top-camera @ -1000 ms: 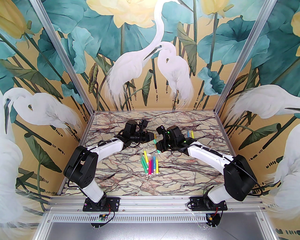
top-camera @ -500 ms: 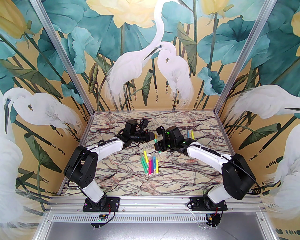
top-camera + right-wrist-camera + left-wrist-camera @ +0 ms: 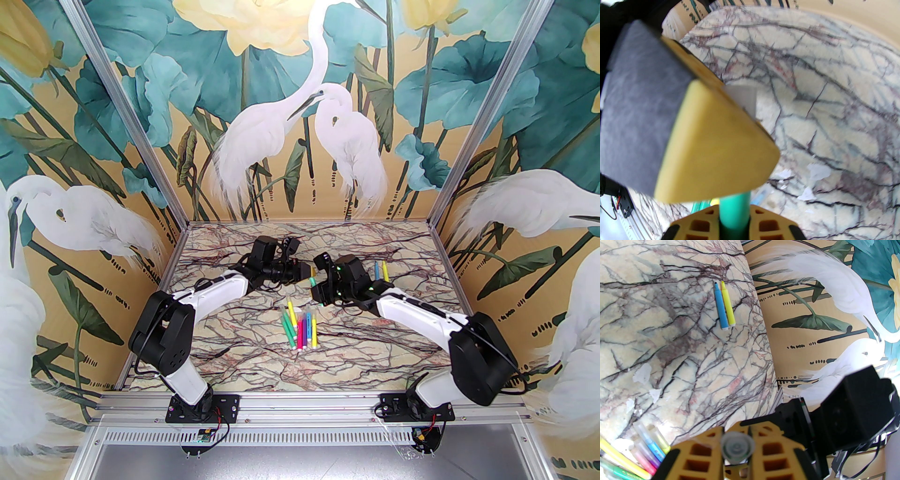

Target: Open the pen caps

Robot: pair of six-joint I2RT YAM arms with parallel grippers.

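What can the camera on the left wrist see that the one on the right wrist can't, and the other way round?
Left wrist: a blue pen and a yellow pen lying side by side, tips bare. Right wrist: the green pen clamped in the right gripper. Both: the marbled table and the pale cap pinched in the left gripper.

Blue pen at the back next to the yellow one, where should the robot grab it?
Probably the middle of the blue pen, from straight above, pinching across the barrel: it lies flat and is thin. The yellow pen lies right beside it, so the pinch must be narrow.
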